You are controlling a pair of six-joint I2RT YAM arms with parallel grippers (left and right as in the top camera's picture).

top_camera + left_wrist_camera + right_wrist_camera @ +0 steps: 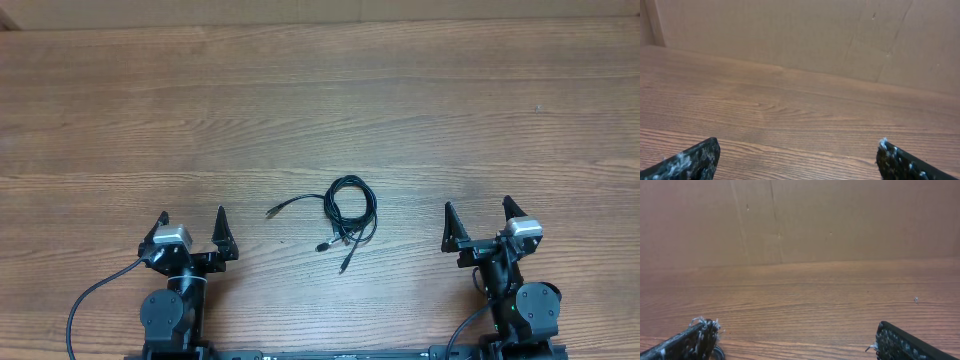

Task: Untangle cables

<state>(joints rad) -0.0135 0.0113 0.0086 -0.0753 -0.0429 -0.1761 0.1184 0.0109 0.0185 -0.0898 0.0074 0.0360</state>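
Note:
The cables (345,212) lie in a small tangled coil of thin black cords on the wooden table, midway between the two arms, with loose plug ends trailing to the left and below. My left gripper (192,217) stands open near the front left, well left of the coil. My right gripper (478,208) stands open near the front right, well right of it. In the left wrist view the left gripper (799,150) has only bare wood between its fingers. The right wrist view shows the right gripper (796,330) open over bare wood; a dark curve at the left finger's base may be a cord.
Thick black arm cables (90,300) curve from the bases at the front edge. A brown cardboard wall (840,35) stands along the far side of the table (320,90). A tiny speck (915,300) lies on the wood at the right.

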